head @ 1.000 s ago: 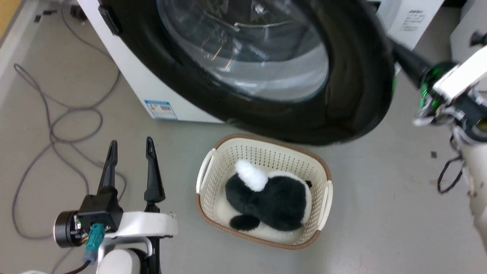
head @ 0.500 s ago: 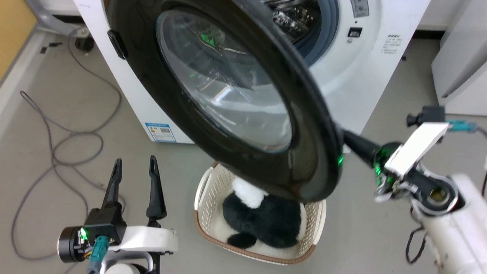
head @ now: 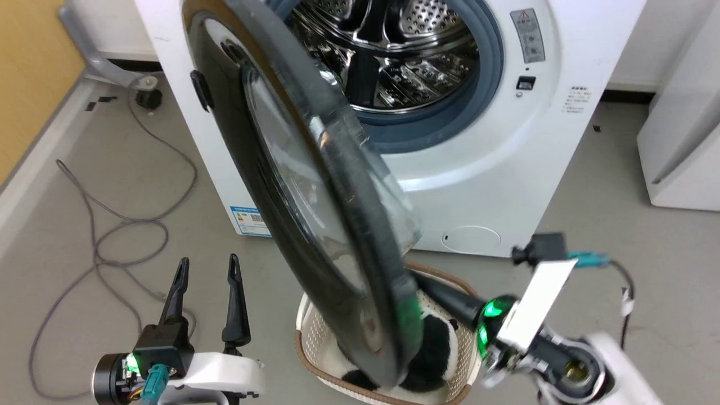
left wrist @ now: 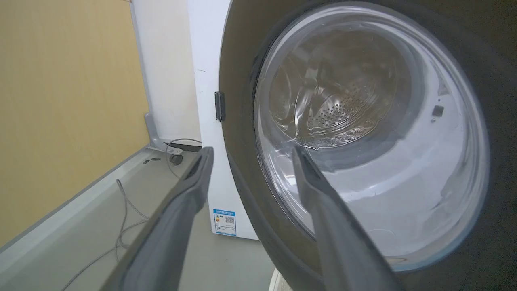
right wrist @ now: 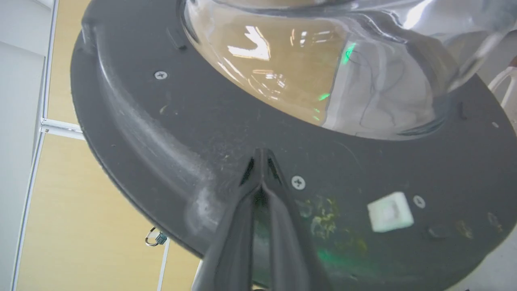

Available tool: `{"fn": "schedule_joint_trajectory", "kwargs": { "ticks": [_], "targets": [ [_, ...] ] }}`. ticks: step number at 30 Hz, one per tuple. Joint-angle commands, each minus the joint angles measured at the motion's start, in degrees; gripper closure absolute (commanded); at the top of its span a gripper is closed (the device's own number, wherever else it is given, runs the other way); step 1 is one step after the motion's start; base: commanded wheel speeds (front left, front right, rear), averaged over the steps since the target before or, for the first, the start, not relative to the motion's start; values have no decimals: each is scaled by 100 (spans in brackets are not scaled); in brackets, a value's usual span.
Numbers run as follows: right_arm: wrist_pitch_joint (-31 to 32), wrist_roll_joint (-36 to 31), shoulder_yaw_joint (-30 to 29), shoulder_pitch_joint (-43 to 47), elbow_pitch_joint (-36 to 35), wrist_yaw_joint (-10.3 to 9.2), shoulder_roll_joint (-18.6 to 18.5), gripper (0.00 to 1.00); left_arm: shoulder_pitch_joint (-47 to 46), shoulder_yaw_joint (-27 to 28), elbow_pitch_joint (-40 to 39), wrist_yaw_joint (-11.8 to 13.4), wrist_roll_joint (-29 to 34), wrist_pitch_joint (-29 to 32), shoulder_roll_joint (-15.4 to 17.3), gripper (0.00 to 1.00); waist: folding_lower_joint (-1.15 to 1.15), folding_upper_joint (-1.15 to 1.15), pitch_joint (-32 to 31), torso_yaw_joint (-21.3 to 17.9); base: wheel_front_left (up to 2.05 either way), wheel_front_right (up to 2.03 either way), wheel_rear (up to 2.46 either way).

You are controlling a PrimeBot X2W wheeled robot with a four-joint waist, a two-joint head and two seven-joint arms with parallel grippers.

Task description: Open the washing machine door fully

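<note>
Though the machine (head: 506, 185) shows its drum, you see the door (head: 264, 185) standing out roughly edge-on, lower rim over the basket (head: 306, 332). Right gripper (right wrist: 261, 161): fingers pinched together, empty, tips against the door's inner face. Left gripper (head: 207, 260): spread, empty.

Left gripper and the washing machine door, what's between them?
In the head view only floor and the basket's left rim separate the left gripper from the washing machine door.

A cream, brown-rimmed basket (head: 316, 333) on the grey floor (head: 619, 225) holds a black-and-white plush (head: 434, 350), grey cables (head: 166, 239) loop to its left near a yellow wall (head: 28, 84), and a white cabinet (head: 680, 140) stands at the right.
</note>
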Motion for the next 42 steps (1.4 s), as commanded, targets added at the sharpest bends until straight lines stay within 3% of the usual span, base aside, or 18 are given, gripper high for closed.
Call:
{"fn": "schedule_joint_trajectory", "kwargs": {
  "ticks": [1, 13, 21, 29, 31, 36, 42],
  "targets": [
    [18, -17, 47, 133, -70, 8, 65, 100, 106, -11, 18, -25, 33, -32, 6, 0, 1, 0, -47, 32, 0, 0, 0],
    [-100, -196, 445, 751, -538, 8, 270, 100, 291, 4, 64, -65, 36, -32, 6, 0, 1, 0, -266, 132, 0, 0, 0],
    [-1377, -841, 59, 776, -1113, 8, 113, 100, 370, 73, 60, -42, 23, -32, 6, 0, 1, 0, -365, 21, 0, 0, 0],
    [-4313, -2932, 71, 636, -1514, 8, -615, 100, 376, 120, 42, -35, 11, -32, 6, 0, 1, 0, -441, -111, 0, 0, 0],
    [-4498, -3602, -110, 647, -1414, 8, -734, 100, 388, 144, 36, -32, 14, -32, 6, 0, 1, 0, -462, -150, 0, 0, 0],
    [-4520, -5956, -1231, 847, -1916, 8, -359, 100, 412, 221, -1, -37, 21, -32, 6, 0, 1, 0, -458, -236, 0, 0, 0],
    [-4521, -7501, -1904, 1355, -2347, 8, 84, 100, 434, 287, -42, -26, 12, -32, 6, 0, 1, 0, -438, -309, 0, 0, 0]
  ]
}}
